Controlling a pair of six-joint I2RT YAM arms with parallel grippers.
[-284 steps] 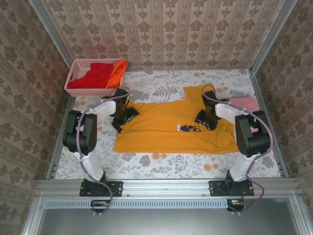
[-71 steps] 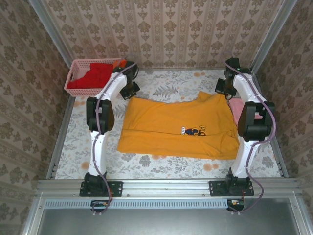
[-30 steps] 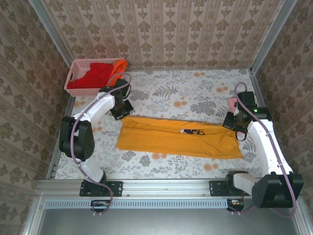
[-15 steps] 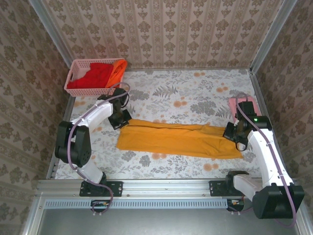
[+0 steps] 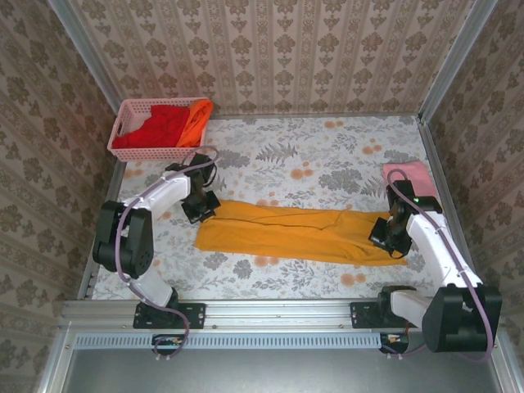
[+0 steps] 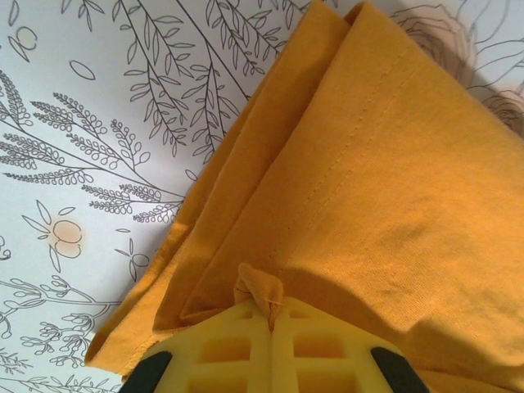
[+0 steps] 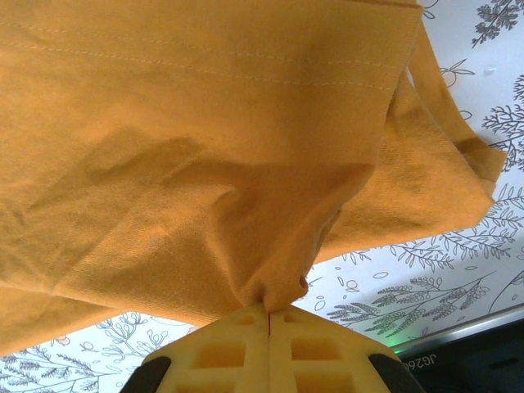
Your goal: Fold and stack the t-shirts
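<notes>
**Left gripper (image 5: 199, 205) and right gripper (image 5: 385, 233) clenched on the golden-yellow t-shirt (image 5: 295, 233)**

Pinches a small tuck of cloth at the bottom centre of each wrist view, jaws pressed tight together on it. Lies as a long narrow band across the middle of the top view, folded lengthwise, with stitched hems stacked at its left end. Looks soft, light and limp; probably sags between the two holds and slides layer over layer. Best taken at the end corners, through every layer at once. Leaves a pale pink t-shirt (image 5: 407, 173) at the right edge, and a red t-shirt (image 5: 164, 127) and an orange t-shirt (image 5: 196, 119) in the basket (image 5: 123, 123) at upper left.
</notes>
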